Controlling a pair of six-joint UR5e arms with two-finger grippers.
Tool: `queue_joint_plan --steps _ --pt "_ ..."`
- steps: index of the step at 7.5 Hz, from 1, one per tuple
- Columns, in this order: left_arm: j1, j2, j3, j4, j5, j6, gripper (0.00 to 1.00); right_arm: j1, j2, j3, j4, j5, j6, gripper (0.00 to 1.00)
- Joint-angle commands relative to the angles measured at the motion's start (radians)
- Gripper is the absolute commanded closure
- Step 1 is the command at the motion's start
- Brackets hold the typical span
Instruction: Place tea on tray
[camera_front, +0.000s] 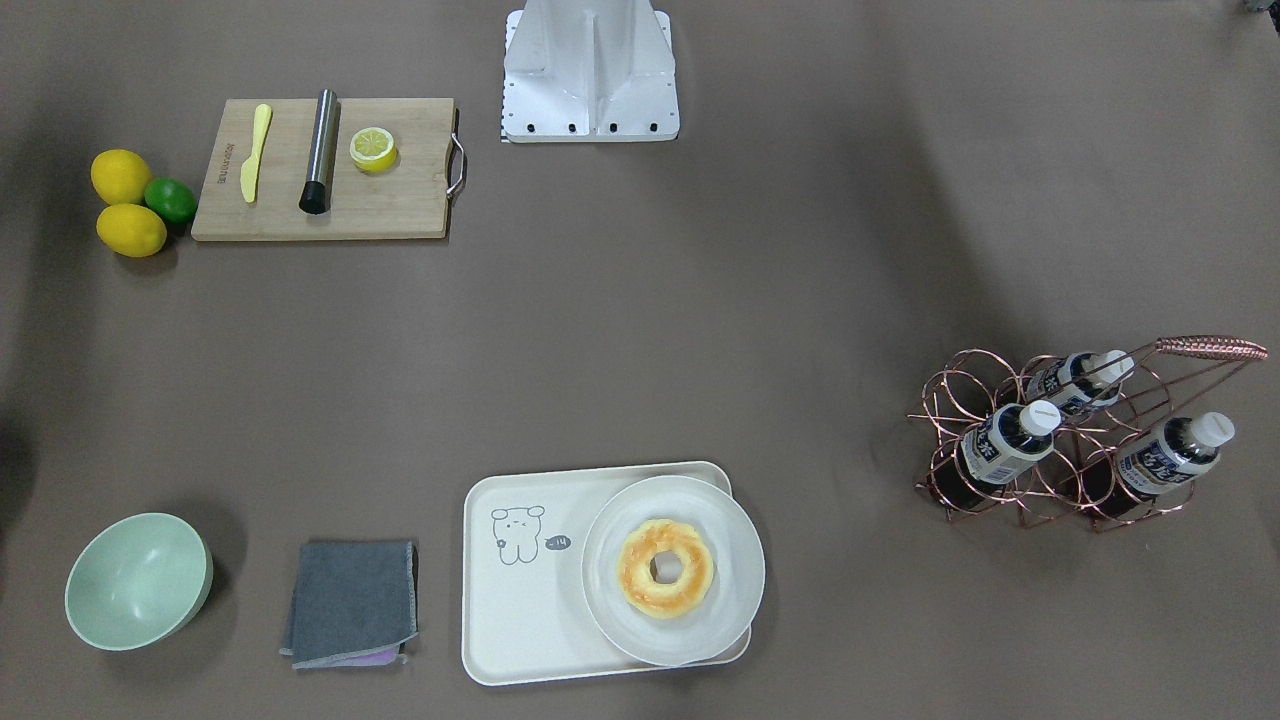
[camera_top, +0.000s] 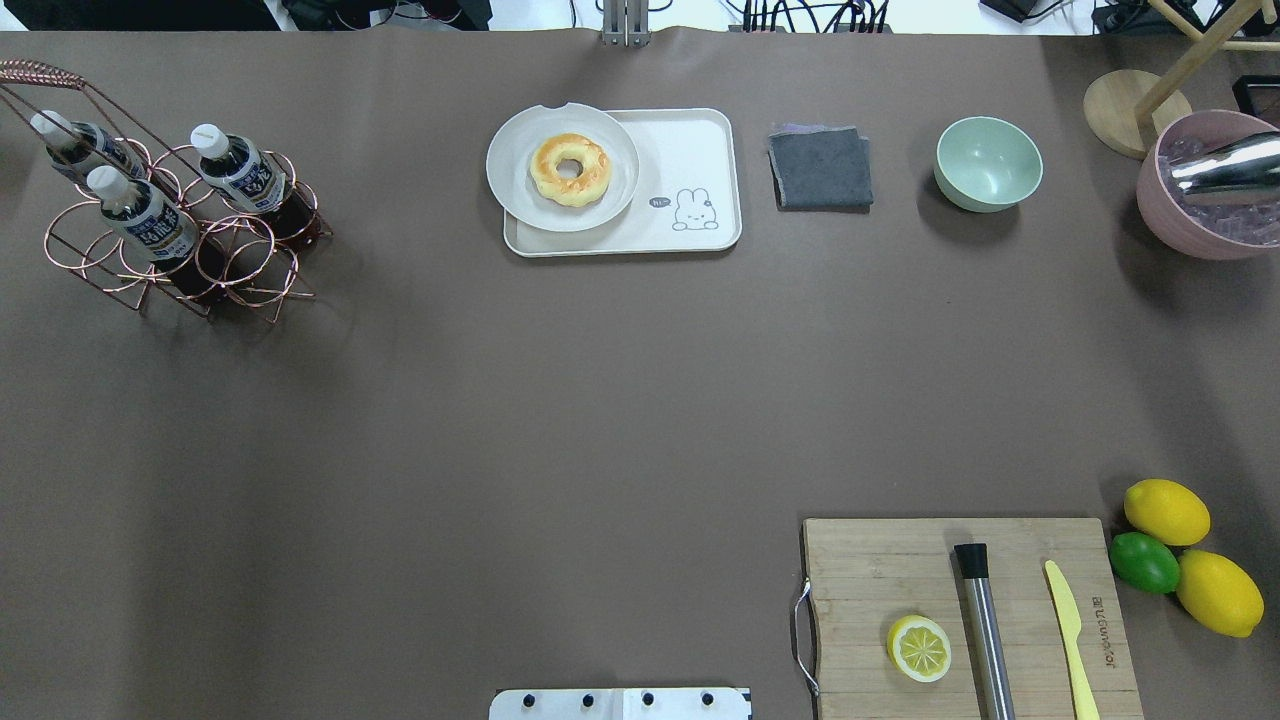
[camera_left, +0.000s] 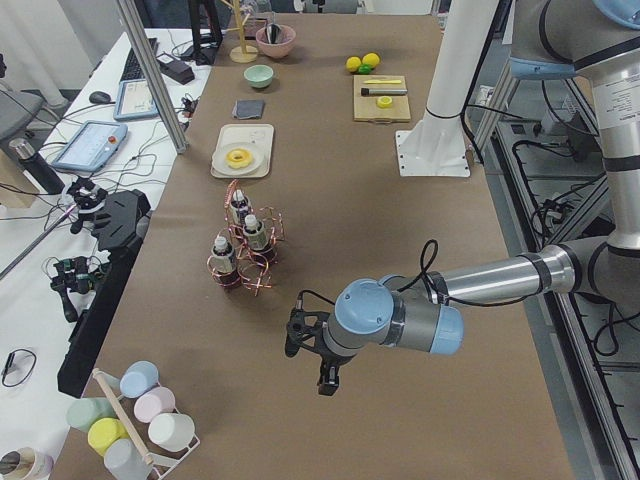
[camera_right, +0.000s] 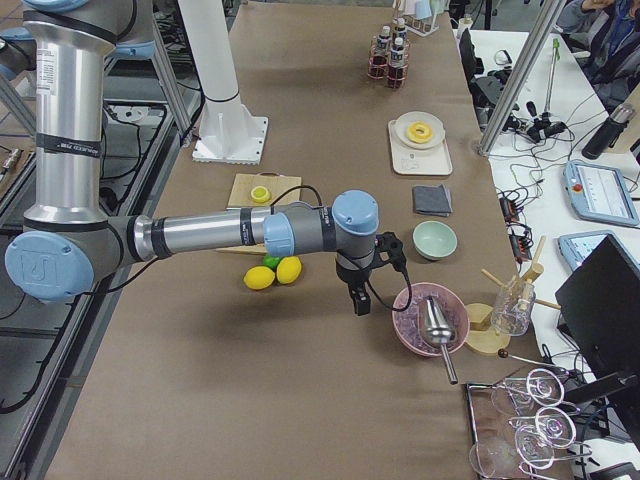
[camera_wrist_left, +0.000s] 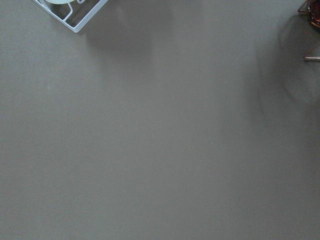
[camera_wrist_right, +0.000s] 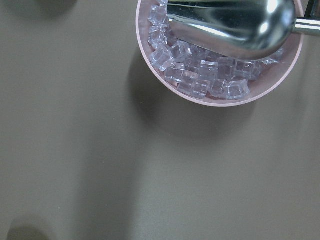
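Three alike tea bottles (camera_front: 1005, 440) (camera_top: 140, 215) with white caps stand upright in a copper wire rack (camera_top: 250, 265) on the robot's left side of the table. The cream tray (camera_front: 520, 620) (camera_top: 700, 150) with a line-drawn bear lies at the table's far edge. A round white plate (camera_front: 740, 580) with a donut (camera_front: 665, 567) covers part of it. My left gripper (camera_left: 322, 378) hangs over bare table, short of the rack. My right gripper (camera_right: 362, 298) hangs beside a pink ice bowl (camera_right: 428, 320). Both are open.
A wooden cutting board (camera_top: 900, 560) holds a lemon half, a steel muddler and a yellow knife. Lemons and a lime (camera_top: 1145, 562) lie beside it. A grey cloth (camera_top: 820, 168) and a green bowl (camera_top: 988, 163) sit next to the tray. The ice bowl (camera_wrist_right: 220, 75) holds a metal scoop.
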Motion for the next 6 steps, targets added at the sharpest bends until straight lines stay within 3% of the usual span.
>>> queue_joint_plan --steps 1,4,6 --pt "0.006 0.004 -0.014 -0.001 -0.01 0.0 0.03 0.0 -0.001 0.003 0.001 0.001 -0.001 0.0" --pt "0.006 0.012 -0.096 -0.001 -0.01 -0.021 0.05 0.0 -0.009 0.021 0.001 0.001 -0.001 0.0" --pt "0.037 0.011 -0.17 0.0 -0.1 -0.082 0.04 0.0 -0.012 0.021 0.0 0.005 0.0 0.0"
